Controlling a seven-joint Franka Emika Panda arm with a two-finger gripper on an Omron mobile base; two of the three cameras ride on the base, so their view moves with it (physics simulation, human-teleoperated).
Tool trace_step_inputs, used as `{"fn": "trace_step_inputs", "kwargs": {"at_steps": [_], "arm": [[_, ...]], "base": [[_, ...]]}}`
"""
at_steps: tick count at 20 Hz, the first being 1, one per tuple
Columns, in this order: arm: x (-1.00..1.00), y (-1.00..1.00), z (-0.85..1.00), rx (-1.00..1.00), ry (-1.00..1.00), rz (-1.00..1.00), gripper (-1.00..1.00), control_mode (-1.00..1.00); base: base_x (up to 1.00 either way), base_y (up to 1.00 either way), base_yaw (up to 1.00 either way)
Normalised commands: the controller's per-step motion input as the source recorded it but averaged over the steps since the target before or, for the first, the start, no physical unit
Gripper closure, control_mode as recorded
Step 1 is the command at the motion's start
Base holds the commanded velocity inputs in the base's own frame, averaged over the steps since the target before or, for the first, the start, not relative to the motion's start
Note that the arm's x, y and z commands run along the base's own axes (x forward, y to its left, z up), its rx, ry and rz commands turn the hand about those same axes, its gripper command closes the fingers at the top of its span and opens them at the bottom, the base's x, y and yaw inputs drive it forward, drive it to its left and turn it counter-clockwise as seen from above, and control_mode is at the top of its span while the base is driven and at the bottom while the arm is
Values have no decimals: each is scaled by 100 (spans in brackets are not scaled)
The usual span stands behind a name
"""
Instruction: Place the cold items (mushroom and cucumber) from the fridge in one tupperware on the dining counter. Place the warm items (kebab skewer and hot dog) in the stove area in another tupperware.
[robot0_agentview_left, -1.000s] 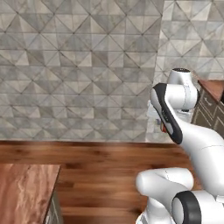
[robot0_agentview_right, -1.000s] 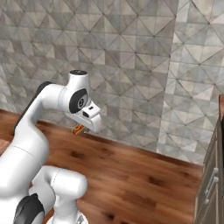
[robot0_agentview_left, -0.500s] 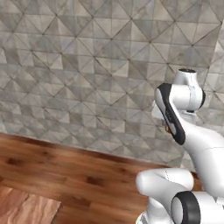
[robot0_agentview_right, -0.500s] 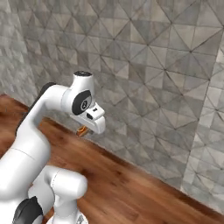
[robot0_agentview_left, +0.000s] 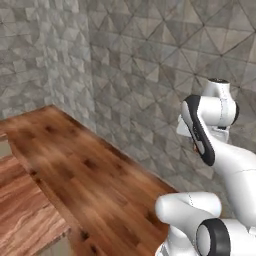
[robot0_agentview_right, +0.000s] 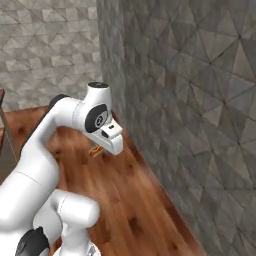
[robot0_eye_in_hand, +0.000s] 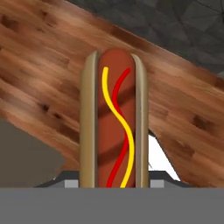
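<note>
One hot dog (robot0_eye_in_hand: 114, 122) sits clamped in the end effector (robot0_eye_in_hand: 114, 181).

Flat even rendered light, soft blur throughout, faint shadows on wood floor (robot0_agentview_left: 100, 175), no glare

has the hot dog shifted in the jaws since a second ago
Cannot tell: the base views swung with the base, and the hot dog appears beside the gripper as before, too small to judge.
</note>
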Motion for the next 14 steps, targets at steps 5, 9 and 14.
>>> {"fn": "trace_step_inputs", "kwargs": {"at_steps": [5,9,14], "arm": [[0,0,0,0,0,0,100,100],[0,0,0,0,0,0,100,100],[0,0,0,0,0,0,100,100]], "base": [[61,-30,89],[64,-46,83],[82,-66,66]]}}
